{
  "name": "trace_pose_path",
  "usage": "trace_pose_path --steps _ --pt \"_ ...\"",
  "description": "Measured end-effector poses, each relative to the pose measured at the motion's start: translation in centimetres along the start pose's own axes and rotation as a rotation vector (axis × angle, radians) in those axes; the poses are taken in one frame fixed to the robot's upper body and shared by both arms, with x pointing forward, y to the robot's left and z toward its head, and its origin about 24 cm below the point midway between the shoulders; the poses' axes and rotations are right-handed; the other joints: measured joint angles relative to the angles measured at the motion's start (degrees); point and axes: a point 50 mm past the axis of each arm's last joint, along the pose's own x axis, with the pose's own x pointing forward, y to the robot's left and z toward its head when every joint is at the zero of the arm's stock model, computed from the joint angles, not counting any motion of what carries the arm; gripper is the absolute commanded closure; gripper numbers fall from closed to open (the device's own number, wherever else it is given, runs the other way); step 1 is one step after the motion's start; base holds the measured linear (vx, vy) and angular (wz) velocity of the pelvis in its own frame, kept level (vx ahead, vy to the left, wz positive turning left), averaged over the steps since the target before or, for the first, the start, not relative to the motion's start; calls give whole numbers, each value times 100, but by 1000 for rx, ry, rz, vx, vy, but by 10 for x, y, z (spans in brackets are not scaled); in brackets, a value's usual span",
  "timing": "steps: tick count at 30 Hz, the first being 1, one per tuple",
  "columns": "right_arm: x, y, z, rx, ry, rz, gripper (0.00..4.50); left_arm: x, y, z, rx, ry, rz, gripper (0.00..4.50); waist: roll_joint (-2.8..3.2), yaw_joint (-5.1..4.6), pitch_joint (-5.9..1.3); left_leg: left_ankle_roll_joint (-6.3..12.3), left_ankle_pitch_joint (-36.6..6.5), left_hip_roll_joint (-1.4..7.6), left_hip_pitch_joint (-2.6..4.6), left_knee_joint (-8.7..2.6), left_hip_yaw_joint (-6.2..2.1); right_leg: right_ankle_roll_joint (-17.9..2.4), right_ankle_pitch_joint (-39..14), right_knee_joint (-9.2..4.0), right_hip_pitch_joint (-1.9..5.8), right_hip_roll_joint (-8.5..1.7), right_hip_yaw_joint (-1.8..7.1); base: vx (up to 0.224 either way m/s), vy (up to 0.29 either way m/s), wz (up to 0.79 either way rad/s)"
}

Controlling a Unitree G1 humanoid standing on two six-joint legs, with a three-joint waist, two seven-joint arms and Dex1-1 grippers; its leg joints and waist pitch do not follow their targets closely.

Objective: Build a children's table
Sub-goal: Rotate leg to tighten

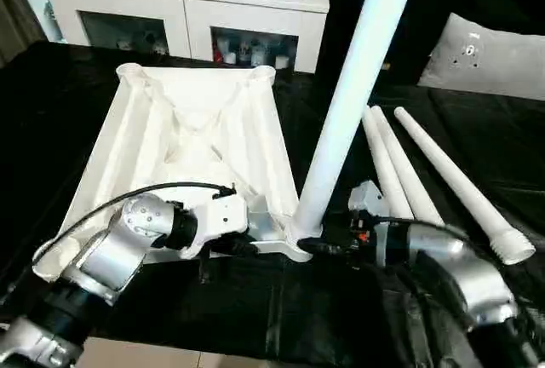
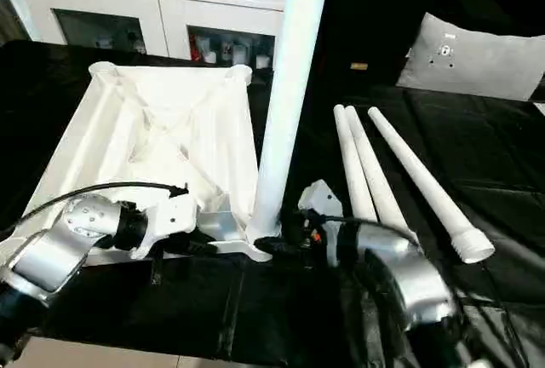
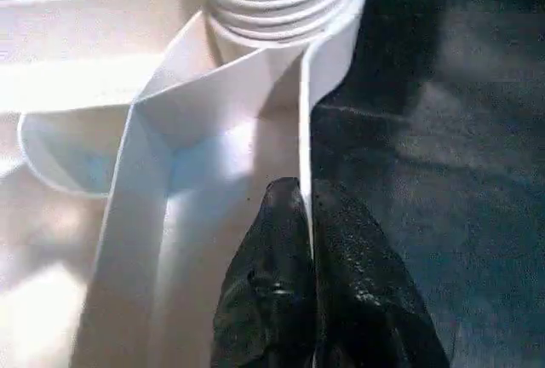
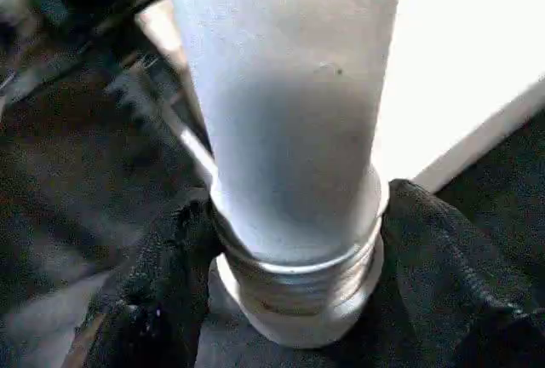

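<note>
Three spare legs lie right of the top; left gripper pinches its rim, right gripper clasps the upright leg in its corner socket

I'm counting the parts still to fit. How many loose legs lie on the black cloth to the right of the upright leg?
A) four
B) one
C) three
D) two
C: three loose legs lie side by side on the cloth, right of the upright leg.
</note>
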Motion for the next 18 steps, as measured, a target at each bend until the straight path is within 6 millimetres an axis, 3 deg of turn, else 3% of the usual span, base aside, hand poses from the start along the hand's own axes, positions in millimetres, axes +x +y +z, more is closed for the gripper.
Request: trace_pose_path --steps 7,13,14,18 --pt "29 -9 -3 187 -112 -399 178 35 -1 17 -224 -17 237 450 -2 -192 -3 -2 1 -6 54 4 4 23 -14 -25 38 -10 -3 0 0 0" --pt "43 -13 2 256 -145 -526 178 48 -4 28 -295 -21 322 450 -16 -256 -4 -2 1 -5 30 4 -11 24 -14 -38 34 -11 -26 0 0 0" --pt "44 -13 2 256 -149 -527 122 48 -3 28 -290 -19 324 450 -16 -261 -4 -2 1 -4 20 3 -16 24 -14 -38 29 -11 -31 0 0 0" --pt "46 -12 0 236 -144 -532 88 46 -4 32 -248 -15 322 450 -9 -257 -2 -2 1 -1 -42 2 -31 11 -1 -33 -7 -12 -49 0 0 0"
